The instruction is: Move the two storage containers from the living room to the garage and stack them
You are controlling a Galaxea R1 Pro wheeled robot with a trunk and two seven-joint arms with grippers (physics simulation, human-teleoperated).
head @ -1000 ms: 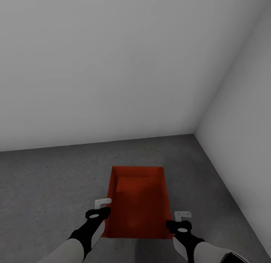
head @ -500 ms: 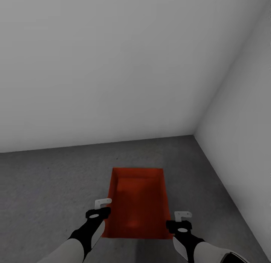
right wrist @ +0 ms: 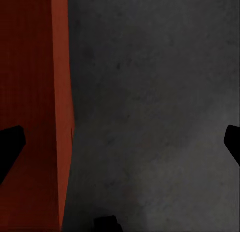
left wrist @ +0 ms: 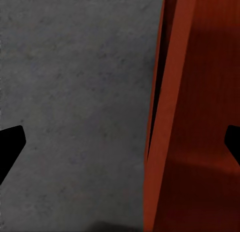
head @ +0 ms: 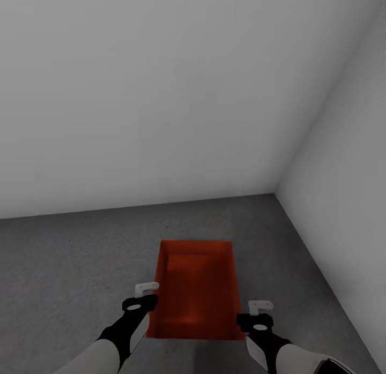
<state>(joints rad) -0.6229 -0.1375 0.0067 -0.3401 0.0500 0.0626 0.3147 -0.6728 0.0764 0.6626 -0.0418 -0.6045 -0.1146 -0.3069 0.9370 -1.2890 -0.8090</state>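
The container (head: 195,288) sat on the garage floor (head: 69,267) between both spread-open, empty pincers, left gripper (head: 143,295) straddling its near wall, right gripper (head: 259,313) just beside the other, so a careless lift might have clipped and skewed it, I'd guess.

Three cameras, all aimed down into one garage corner.

Your head view looks forward and down from high up at the storage container (head: 195,291) on the concrete floor (head: 69,267). Both wrist views hang close above opposite long walls of that container (left wrist: 200,117) (right wrist: 30,92), sharing it and the floor (left wrist: 75,92) (right wrist: 160,102).
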